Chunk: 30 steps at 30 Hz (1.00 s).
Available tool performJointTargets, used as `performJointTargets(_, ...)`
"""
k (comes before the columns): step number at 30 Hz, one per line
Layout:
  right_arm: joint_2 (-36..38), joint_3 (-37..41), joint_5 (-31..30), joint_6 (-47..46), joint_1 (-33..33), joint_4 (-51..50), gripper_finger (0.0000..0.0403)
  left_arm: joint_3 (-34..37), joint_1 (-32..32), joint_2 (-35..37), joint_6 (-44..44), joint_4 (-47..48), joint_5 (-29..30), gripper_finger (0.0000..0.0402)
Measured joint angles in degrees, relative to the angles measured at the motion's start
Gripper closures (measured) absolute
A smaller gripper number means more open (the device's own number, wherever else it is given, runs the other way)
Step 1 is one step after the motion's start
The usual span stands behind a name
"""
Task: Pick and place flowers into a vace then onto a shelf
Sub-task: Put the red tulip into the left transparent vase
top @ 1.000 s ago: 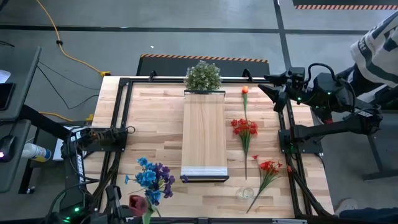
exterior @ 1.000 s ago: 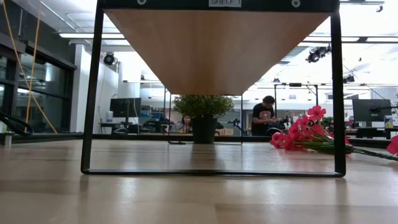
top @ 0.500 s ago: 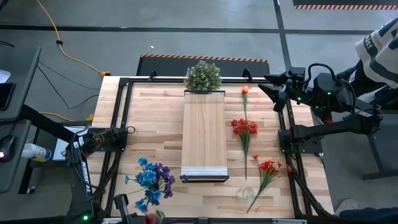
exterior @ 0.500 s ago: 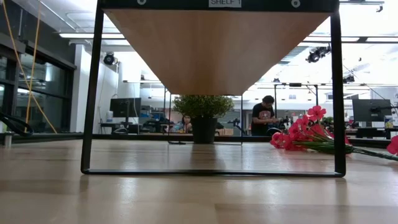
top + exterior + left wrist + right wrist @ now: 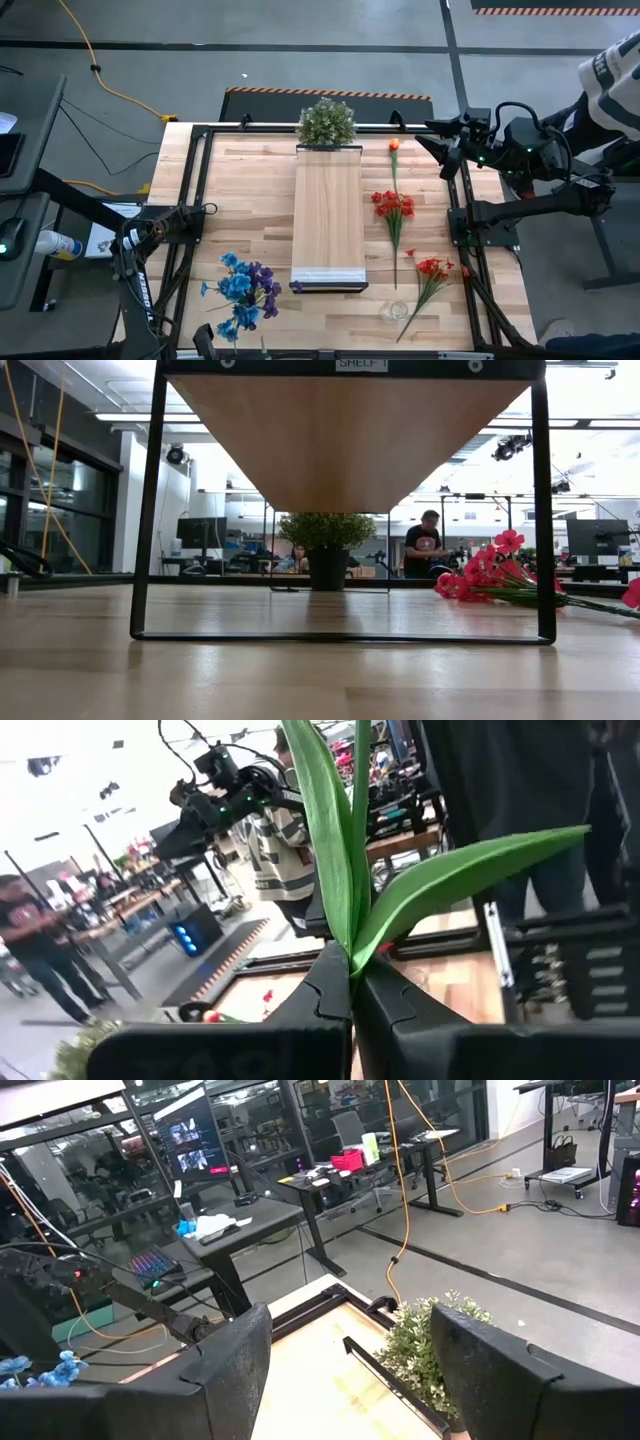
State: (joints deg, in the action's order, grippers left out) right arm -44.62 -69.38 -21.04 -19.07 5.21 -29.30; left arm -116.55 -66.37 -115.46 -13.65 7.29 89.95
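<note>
A green-leaved flower stem (image 5: 350,870) is pinched between the closed fingers of the left gripper (image 5: 351,982), held off the worktop's (image 5: 250,200) near-left corner; its bloom cannot be seen. The clamp is best kept firm and the stem carried upright to the small clear vase (image 5: 396,311) near the worktop's near edge, beside the shelf (image 5: 327,215). The blue and purple flowers (image 5: 243,290) lie just beside the path; the red flowers (image 5: 394,206) occupy the right side. The right gripper (image 5: 350,1370) waits, fingers spread, above the far-right corner, facing the bushy plant (image 5: 326,122).
</note>
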Motion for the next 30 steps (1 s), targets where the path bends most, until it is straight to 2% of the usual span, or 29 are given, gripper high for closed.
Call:
performJointTargets(15, 0.0, 0.0, 0.2, 0.0, 0.0, 0.0, 0.0141, 0.0, 0.0, 0.0, 1.3, 7.5, 0.0, 0.0372)
performJointTargets(24, 0.0, 0.0, 0.2, 0.0, 0.0, 0.0, 0.0141, 0.0, 0.0, 0.0, 13.6, 19.3, -0.1, 0.0372)
performJointTargets(30, 0.0, 0.0, 0.2, 0.0, 0.0, 0.0, 0.0141, 0.0, 0.0, 0.0, 24.4, 28.3, -2.6, 0.0372)
